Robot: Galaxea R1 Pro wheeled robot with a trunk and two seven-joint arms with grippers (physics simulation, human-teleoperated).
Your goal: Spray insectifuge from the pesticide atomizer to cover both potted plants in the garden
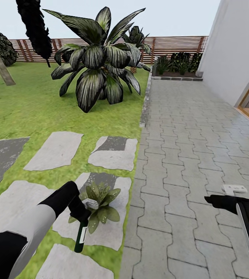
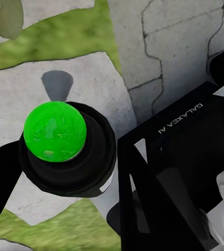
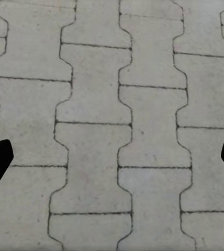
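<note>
left gripper [image 1: 86, 207]: clenched on the pesticide atomizer [image 1: 80, 235], gripping near its top; bottle hung below the gripper, tilted a little, white label facing the camera
atomizer, left wrist view: dark round body [image 2: 70, 157] seen end-on with a bright green cap face, black fingers [image 2: 2, 172] on both sides of it
atomizer location: in the air over a stepping stone [image 1: 113, 228], just beside the potted plant [image 1: 99, 205]
potted plant: low green rosette on that stone, at the edge of the lawn [image 1: 43, 112] next to the grey paving [image 1: 190, 162]; pot hidden by the leaves
right gripper [image 1: 217, 201]: released, fingers spread wide in the right wrist view with only bare pavers [image 3: 112, 130] between the tips
right gripper position: over the paving, well apart from atomizer and plant
background: big dark-leaved palm [image 1: 101, 66] on the lawn, brown slat fence [image 1: 178, 44] behind, white wall [image 1: 237, 50] on the right
</note>
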